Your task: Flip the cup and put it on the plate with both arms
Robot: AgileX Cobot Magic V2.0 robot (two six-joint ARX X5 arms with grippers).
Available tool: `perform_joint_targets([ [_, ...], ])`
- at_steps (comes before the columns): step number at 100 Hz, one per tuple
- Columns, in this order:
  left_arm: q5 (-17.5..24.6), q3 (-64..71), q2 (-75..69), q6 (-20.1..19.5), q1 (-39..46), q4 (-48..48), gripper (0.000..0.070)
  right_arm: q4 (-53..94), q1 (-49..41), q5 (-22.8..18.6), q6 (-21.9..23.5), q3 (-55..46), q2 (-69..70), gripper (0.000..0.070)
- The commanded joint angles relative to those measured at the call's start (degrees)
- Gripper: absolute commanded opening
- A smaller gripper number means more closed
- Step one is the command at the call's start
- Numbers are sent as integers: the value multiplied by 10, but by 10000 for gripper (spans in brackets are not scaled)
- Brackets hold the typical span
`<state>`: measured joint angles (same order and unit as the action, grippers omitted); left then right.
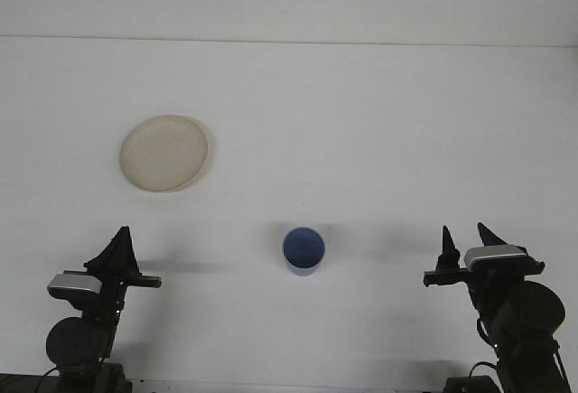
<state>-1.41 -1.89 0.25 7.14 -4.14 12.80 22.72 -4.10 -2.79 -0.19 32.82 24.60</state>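
A small blue cup stands on the white table near the front centre, its round dark-blue top facing up. A cream plate lies bare at the left, farther back than the cup. My left gripper sits low at the front left, well apart from both, its fingers forming one closed point with nothing in them. At the front right my right gripper shows two fingertips spread apart with nothing between them, a good way right of the cup.
The white table runs back to a pale wall. Both arm bases sit at the very front edge, left and right.
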Motion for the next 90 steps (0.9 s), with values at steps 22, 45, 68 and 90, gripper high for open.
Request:
perform_joint_targets([
  [22,1,-26,0,12,0,-10,11,-8,-1,2,1,5,1,406],
  [45,2,-162,55,49,0,-139,11,-9,-1,2,1,5,1,406],
  [68,85,-356,210,45,0,-302,11,-9,-1,2,2,5,1,406],
  [90,146,-511,370,36,0,-452,11,-9,-1,2,2,5,1,406],
])
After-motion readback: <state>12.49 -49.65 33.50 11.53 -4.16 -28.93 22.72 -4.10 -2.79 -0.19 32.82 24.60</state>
